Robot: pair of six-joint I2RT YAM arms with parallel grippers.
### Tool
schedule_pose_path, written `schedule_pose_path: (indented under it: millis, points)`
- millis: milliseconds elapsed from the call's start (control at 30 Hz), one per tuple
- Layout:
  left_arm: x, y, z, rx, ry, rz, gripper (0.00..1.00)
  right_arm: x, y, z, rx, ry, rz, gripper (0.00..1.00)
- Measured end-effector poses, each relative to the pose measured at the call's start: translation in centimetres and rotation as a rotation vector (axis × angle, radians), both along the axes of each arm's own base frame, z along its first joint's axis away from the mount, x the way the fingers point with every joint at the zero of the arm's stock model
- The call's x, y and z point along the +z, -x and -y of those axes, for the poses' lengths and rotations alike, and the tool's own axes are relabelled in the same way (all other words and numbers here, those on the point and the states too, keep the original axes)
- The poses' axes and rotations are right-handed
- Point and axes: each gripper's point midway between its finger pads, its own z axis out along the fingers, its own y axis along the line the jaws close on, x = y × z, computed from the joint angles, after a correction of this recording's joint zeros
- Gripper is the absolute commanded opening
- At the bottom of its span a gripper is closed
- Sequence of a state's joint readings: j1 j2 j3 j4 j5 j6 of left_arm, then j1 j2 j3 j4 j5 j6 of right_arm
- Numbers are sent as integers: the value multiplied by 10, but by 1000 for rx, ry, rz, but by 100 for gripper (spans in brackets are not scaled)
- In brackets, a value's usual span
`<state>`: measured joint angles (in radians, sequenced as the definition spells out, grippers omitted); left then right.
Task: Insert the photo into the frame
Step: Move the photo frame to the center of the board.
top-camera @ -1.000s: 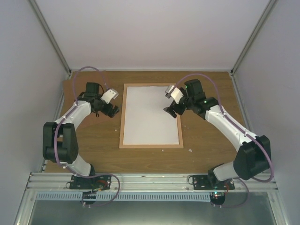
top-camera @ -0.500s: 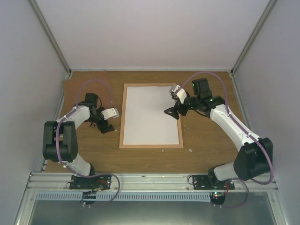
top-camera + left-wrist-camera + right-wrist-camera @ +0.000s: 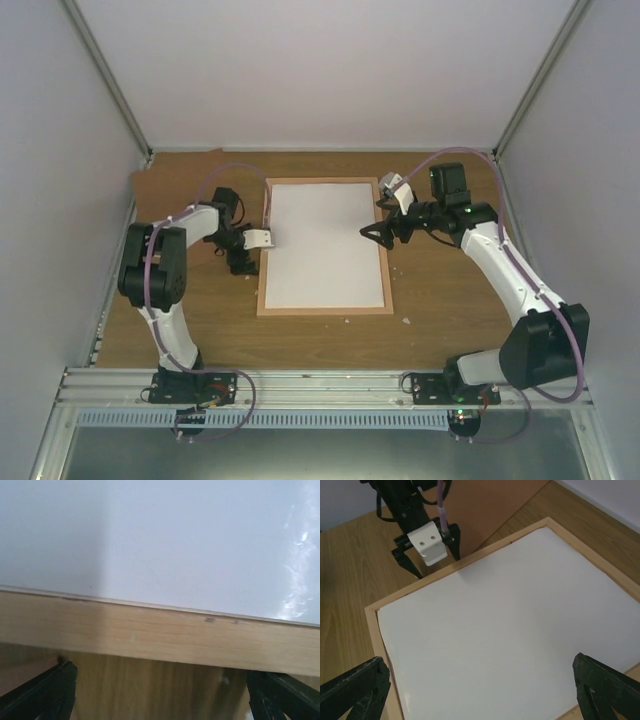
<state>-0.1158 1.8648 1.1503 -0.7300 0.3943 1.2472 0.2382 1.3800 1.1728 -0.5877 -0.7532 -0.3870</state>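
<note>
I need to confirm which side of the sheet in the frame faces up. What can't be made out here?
- White sheet in the frame: plain white in every view; any print on it is unseen.
- Brown board: top view, partly hidden by the left arm; right wrist view, cut off by the top edge.
- Left tool: left wrist view, fingertips cut off by the bottom edge.
- White specks: top view, too small to identify.

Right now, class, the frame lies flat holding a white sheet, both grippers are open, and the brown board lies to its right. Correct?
No. The board lies left of the frame, by the far left corner; the top view shows it. The rest holds.
</note>
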Motion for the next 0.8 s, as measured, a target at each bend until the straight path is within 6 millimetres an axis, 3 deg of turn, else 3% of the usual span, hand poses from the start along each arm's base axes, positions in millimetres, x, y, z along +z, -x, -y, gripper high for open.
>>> schedule_pose_path:
  millis: [200, 367, 533, 633, 700, 800]
  points:
    - [0, -23, 35, -62, 6, 15, 90, 6, 1, 6, -9, -16, 8, 100]
    - [1, -39, 80, -29, 42, 23, 91, 10, 5, 13, -27, -17, 9, 100]
    - [4, -33, 137, 31, 98, 13, 92, 11, 2, 18, -47, -16, 9, 100]
    - [7, -25, 158, 54, 134, -28, 92, 9, -2, 18, -56, -18, -6, 100]
    - [11, -22, 162, 76, 157, -55, 92, 7, -8, 17, -66, -22, -25, 100]
    - [17, -30, 144, 146, 177, -67, 92, 3, -17, 14, -80, -34, -48, 100]
